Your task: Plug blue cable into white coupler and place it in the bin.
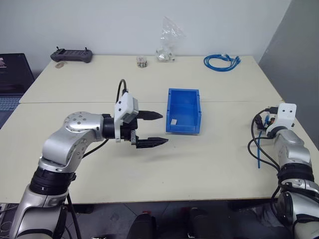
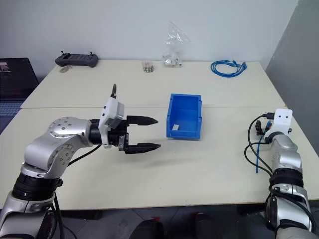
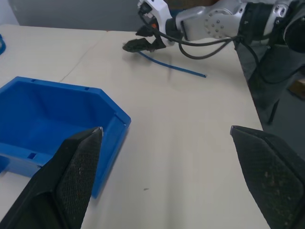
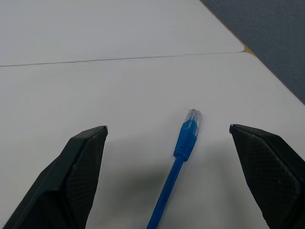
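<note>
The blue cable (image 4: 183,143) lies straight on the table at the far right, and its clear plug (image 4: 193,116) points away from me. My right gripper (image 4: 167,129) hovers open over it, with a finger on each side of the plug and neither one touching. The bin (image 1: 184,130) stands at the table's middle. The white coupler (image 1: 173,121) lies on its floor near the front left corner. My left gripper (image 1: 164,128) hangs open and empty just left of the bin, pointing at it. The left wrist view looks past the bin's corner (image 3: 112,121) to the cable (image 3: 171,67) and the right gripper (image 3: 137,45).
A coil of blue cables (image 1: 221,62), a clear plastic bag (image 1: 167,42), a small jar (image 1: 142,61) and a black controller (image 1: 72,55) sit along the table's back edge. A laptop (image 1: 12,79) stands off to the left. The table's right edge runs close to the right arm.
</note>
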You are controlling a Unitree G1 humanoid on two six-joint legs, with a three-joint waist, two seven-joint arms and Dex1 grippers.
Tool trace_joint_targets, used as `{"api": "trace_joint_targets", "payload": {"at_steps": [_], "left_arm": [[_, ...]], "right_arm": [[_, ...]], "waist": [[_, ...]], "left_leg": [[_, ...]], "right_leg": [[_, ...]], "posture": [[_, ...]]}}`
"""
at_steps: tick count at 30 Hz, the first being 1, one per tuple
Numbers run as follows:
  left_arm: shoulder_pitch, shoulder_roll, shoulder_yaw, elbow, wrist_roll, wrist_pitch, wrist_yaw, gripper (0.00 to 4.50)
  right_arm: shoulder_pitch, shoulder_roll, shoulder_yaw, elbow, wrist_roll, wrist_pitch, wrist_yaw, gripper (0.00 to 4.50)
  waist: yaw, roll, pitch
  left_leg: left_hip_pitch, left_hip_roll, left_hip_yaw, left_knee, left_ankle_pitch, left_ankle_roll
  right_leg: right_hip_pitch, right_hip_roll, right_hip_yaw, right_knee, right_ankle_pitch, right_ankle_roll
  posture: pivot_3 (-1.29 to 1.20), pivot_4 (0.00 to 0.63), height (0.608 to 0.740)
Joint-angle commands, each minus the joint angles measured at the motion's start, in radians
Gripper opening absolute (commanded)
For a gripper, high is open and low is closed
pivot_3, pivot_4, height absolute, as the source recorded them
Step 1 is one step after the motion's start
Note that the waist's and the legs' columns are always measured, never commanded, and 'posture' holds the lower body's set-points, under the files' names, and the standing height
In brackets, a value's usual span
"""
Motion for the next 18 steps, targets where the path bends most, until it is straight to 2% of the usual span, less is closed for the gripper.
{"api": "trace_joint_targets", "payload": {"at_steps": [1, 13, 18], "left_arm": [[-0.018, -0.005, -0.002, 0.005, 0.021, -0.043, -0.028, 4.5], [-0.019, -0.008, -0.001, 0.032, 0.05, -0.061, -0.052, 4.5], [-0.025, 0.006, -0.009, 0.043, 0.066, -0.075, -0.081, 4.5]], "right_arm": [[-0.085, -0.04, -0.017, 0.148, -0.003, -0.062, -0.019, 4.36], [-0.18, -0.025, -0.141, 0.349, 0.126, -0.027, -0.048, 4.36], [-0.201, -0.013, -0.126, 0.366, 0.122, -0.053, -0.023, 3.43]], "waist": [[0.0, 0.0, 0.0], [0.0, 0.0, 0.0], [-0.003, 0.0, 0.0]], "left_leg": [[0.0, 0.0, 0.0, 0.0, 0.0, 0.0], [0.0, 0.0, -0.001, 0.0, 0.0, 0.0], [0.0, 0.0, 0.0, 0.0, 0.0, 0.0]], "right_leg": [[0.0, 0.0, 0.0, 0.0, 0.0, 0.0], [0.0, -0.001, -0.001, 0.0, 0.0, 0.0], [0.001, -0.001, 0.0, 0.001, 0.0, 0.0]], "posture": [[0.0, 0.15, 0.74], [0.0, 0.15, 0.74], [0.0, 0.15, 0.74]]}}
